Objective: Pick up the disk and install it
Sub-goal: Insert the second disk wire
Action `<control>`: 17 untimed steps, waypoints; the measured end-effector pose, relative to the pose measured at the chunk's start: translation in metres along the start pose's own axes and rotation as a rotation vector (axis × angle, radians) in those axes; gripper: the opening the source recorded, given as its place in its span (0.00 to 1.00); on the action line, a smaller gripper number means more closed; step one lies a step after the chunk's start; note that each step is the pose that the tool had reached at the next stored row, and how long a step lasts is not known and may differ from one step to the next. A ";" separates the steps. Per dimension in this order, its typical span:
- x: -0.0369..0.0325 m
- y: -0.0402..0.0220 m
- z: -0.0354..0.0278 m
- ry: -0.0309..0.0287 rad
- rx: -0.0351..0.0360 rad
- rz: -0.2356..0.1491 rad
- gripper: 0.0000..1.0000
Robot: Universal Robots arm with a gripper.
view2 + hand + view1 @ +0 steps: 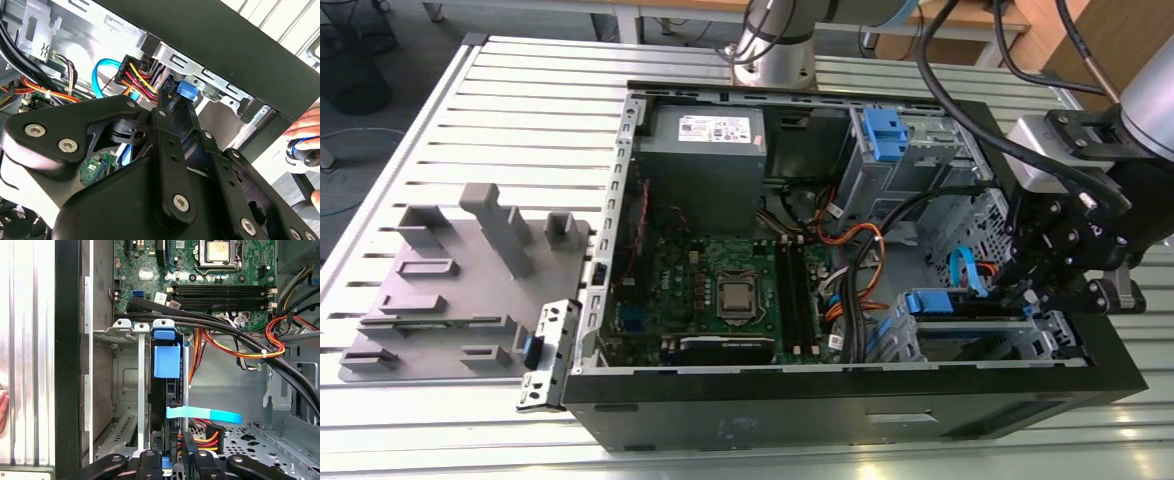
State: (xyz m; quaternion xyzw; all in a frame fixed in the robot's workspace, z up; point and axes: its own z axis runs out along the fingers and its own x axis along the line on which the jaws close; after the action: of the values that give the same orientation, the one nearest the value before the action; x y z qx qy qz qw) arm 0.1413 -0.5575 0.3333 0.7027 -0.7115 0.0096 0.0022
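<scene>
- The disk [170,390] stands on edge in the drive bay [141,390], not yet pinched at its near end by the claw [170,457]. A slight tilt could jam it against the bay.
- The flat blue cable [205,415], just ahead of the claw, could snag.

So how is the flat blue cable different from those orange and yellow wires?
In the first wrist view, the blue cable is flat, wide and one colour; the wires are thin, round and red, orange, yellow and black. The blue cable runs alone; the wires curve bunched together. Both are inside the computer case.
</scene>
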 end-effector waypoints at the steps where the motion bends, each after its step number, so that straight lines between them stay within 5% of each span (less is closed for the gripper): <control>1: 0.0000 0.0000 0.0000 0.0000 0.0000 0.000 0.30; 11: 0.0000 -0.0001 0.0000 0.0000 0.0000 0.000 0.30; 17: 0.0000 -0.0001 -0.0001 0.0002 0.0000 0.000 0.16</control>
State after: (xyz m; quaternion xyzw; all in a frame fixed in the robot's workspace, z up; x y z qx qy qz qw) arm 0.1415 -0.5575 0.3334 0.7026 -0.7115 0.0096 0.0022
